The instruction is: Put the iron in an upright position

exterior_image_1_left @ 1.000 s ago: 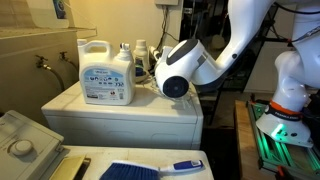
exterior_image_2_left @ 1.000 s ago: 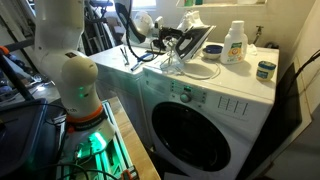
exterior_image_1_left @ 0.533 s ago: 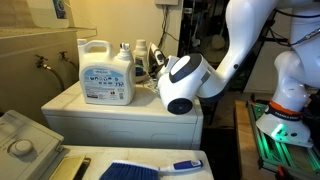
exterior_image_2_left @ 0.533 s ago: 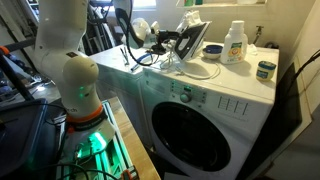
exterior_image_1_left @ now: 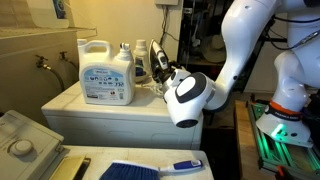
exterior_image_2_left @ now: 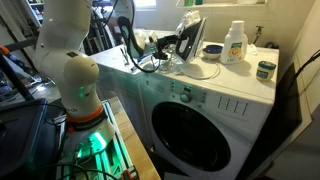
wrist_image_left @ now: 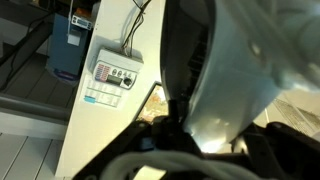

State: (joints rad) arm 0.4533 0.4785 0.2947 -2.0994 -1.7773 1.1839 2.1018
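Exterior views: one iron (exterior_image_1_left: pixel 158 60) upright (gripper (exterior_image_1_left: pixel 168 76) gripping it), one jug (exterior_image_1_left: pixel 105 72).

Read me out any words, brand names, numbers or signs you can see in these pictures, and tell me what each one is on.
Almost no text here can be read.
Blue label on the detergent jug: large number looks like 332, other print too blurred.
Label on the small bottle: too small.
Markings on the washer control panel: too small.
Wrist view, the button panel: blurred.
On the iron: nothing legible.
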